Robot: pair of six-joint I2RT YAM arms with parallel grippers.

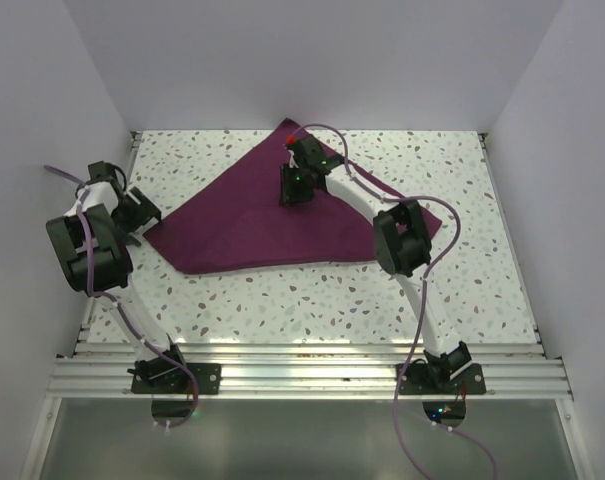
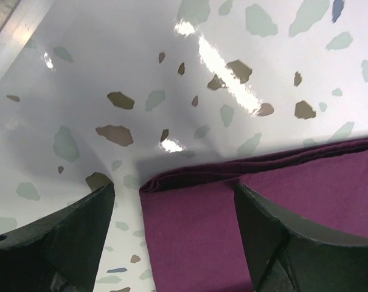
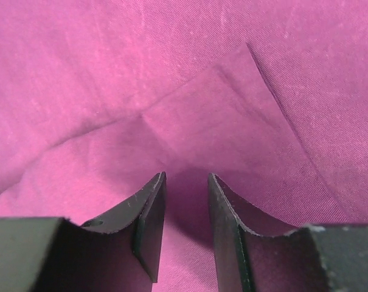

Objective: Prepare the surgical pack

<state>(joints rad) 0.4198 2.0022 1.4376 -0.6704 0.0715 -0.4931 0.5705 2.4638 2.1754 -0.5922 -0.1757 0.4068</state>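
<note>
The cloth [image 1: 252, 225] lies folded into a triangle on the table [image 1: 282, 300], its apex at 12 o'clock. The left gripper [image 2: 174, 234] sits at the cloth's 9 o'clock corner. Its jaws are spread wide, one over bare table and one over cloth, with the folded corner between them. They grip nothing. The right gripper [image 3: 187, 207] hangs over the cloth near the apex, jaws a narrow slit apart with nothing pinched. A creased flap lies just beyond them at 12 o'clock.

Dark purple cloth [image 1: 247, 228], folded into a flat triangle, apex toward the far side, long edge nearest
</note>
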